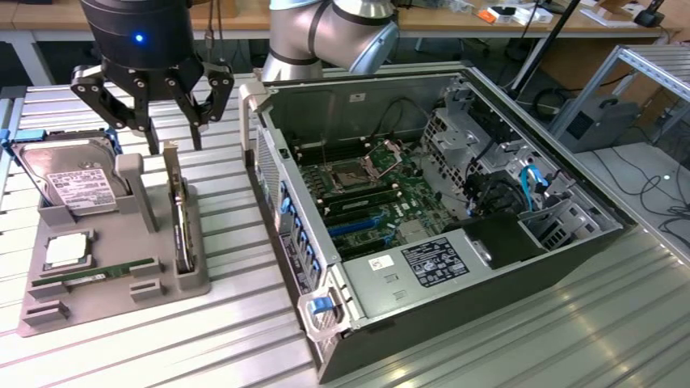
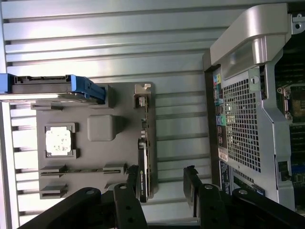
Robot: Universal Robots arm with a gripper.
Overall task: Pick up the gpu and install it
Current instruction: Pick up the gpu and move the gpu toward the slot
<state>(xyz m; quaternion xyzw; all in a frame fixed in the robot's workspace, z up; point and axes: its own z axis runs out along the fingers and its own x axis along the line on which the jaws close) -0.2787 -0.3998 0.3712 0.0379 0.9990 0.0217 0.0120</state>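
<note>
Standing edge-on, thin dark silvery-rimmed gpu [image 1: 181,220]

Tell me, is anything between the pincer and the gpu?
Nothing visible. The open pincer hangs over the gpu, which stands on edge in the gray tray, with only air between them.

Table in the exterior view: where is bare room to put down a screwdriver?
Free: the table strip between the gray tray and the computer case, and the table in front of the tray. Crowded: the tray, with hard drive and graphics card, under the open gripper; the case inside is full.
</note>
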